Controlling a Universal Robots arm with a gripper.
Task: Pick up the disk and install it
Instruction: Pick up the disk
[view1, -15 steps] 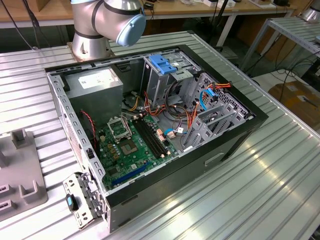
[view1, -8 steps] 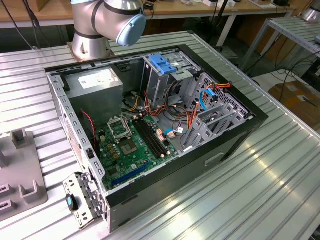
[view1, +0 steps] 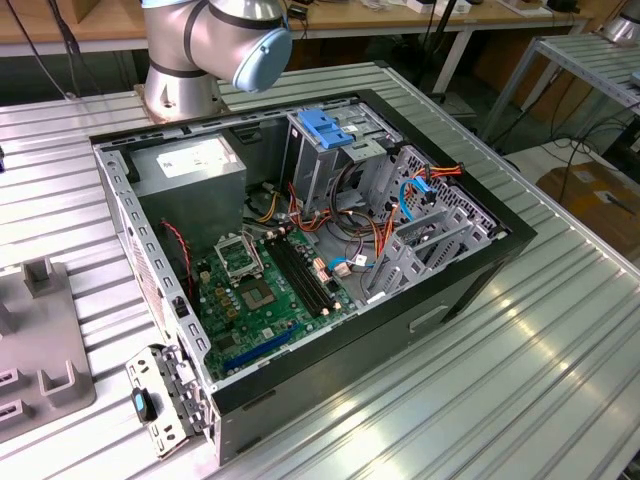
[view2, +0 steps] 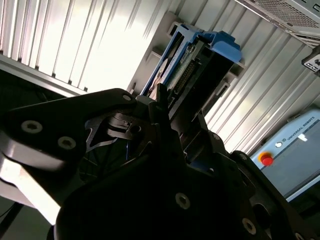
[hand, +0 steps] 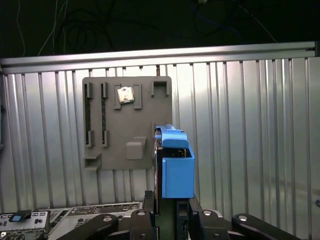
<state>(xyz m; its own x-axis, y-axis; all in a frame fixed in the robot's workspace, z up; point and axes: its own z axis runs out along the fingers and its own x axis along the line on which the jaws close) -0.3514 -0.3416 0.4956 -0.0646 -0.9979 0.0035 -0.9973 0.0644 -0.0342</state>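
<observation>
Both jaws of the gripper (hand: 171, 201) sit against the disk (hand: 177, 167), one on each side, so I judge it clamped; the disk stands on edge in both wrist views, its long axis running straight out from the gripper toward the grey plate (hand: 127, 120) on the ribbed table (hand: 250, 140); whether its far end rests in that plate's holder, I cannot tell; the open case (view1: 500, 240) lies toward the exterior view's right of the plate, well apart, its cage (view1: 310, 170) at the far side.
</observation>
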